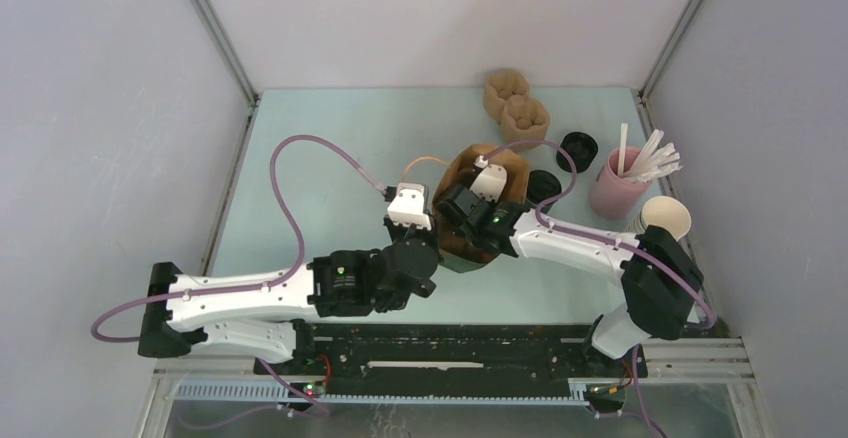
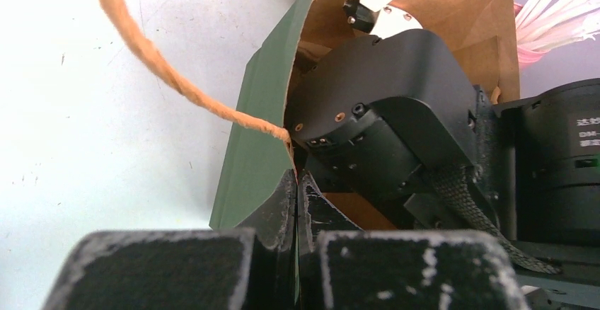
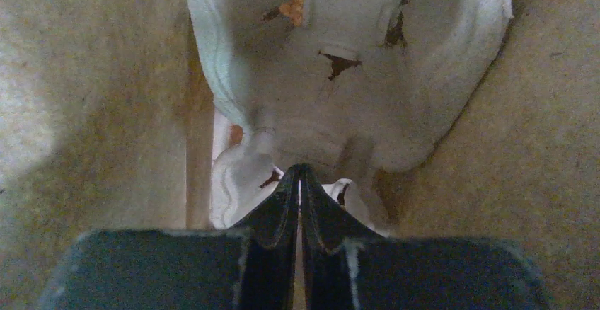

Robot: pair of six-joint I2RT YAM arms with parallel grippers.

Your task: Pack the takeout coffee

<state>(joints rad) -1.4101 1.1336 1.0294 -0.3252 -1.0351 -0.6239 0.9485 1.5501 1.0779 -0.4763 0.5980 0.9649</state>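
A brown paper bag (image 1: 497, 170) with a green outer face (image 2: 262, 126) lies open mid-table. My left gripper (image 2: 297, 182) is shut on the bag's left rim (image 1: 441, 226), beside its twine handle (image 2: 148, 55). My right gripper (image 3: 298, 175) is deep inside the bag, shut on a thin rib of a pale moulded cup carrier (image 3: 339, 76) lying on the bag floor. Two round black lids (image 1: 577, 146) (image 1: 543, 186) show right of the bag. From above I cannot tell which one caps the takeout coffee cup.
Two pulp carriers (image 1: 517, 104) sit at the back. A pink cup of white straws (image 1: 622, 184) and a stack of lidless paper cups (image 1: 666, 218) stand at the right edge. The right arm's wrist (image 2: 396, 112) fills the bag mouth.
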